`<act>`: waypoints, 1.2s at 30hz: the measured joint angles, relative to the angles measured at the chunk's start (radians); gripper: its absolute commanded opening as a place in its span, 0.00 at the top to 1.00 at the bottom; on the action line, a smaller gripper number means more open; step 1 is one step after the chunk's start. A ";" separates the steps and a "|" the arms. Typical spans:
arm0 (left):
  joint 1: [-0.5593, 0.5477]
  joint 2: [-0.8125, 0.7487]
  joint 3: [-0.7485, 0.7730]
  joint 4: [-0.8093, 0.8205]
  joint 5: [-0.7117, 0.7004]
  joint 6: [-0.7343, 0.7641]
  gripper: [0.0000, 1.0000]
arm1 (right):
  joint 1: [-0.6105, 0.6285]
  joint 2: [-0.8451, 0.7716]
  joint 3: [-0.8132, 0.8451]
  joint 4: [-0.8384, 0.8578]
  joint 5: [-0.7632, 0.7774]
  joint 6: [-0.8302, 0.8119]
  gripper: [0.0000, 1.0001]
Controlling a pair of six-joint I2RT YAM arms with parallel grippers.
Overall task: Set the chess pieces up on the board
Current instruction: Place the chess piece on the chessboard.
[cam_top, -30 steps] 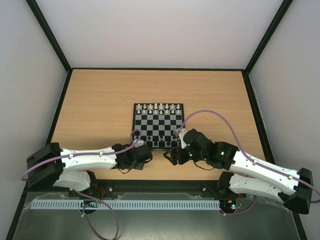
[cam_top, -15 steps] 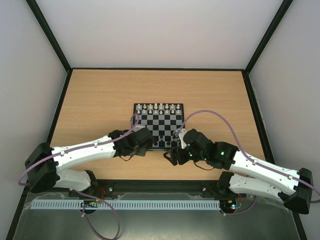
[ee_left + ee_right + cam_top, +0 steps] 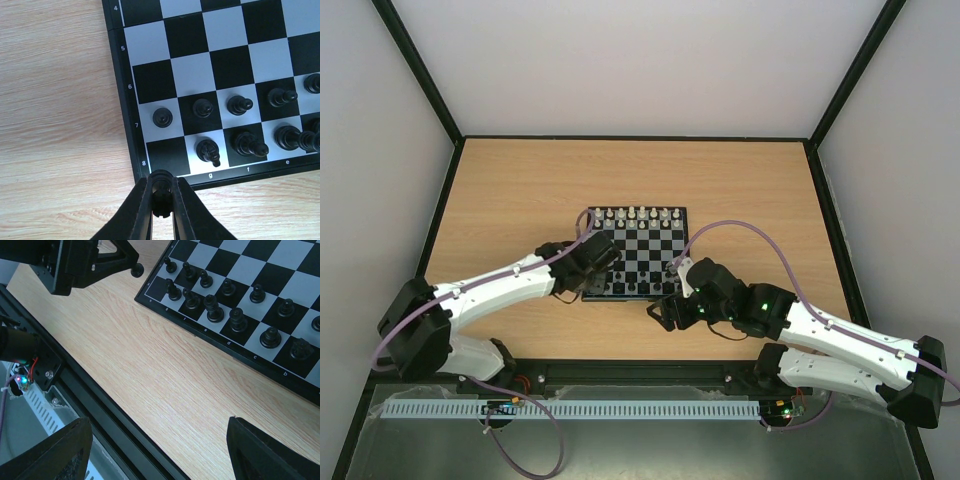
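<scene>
Over the wooden surface [image 3: 520, 190] in the top view, the board [image 3: 638, 252] sits centred, with white pieces [image 3: 632, 213] on its 12 o'clock edge and dark chess pieces [image 3: 640, 283] on its 6 o'clock rows. The left end effector [image 3: 603, 262] is at its 8 o'clock corner and the right end effector [image 3: 663, 302] just off 5 o'clock. Left wrist view: fingers pinched narrow on one held piece [image 3: 161, 197] at the board's corner, with an empty corner square at 12 o'clock. Right wrist view: fingers spread wide, gripping nothing, over bare surface, with the board at 1 o'clock.
</scene>
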 measured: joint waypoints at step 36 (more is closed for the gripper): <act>0.005 0.105 -0.059 0.135 0.031 0.023 0.89 | 0.000 0.001 -0.007 0.014 -0.020 -0.003 0.25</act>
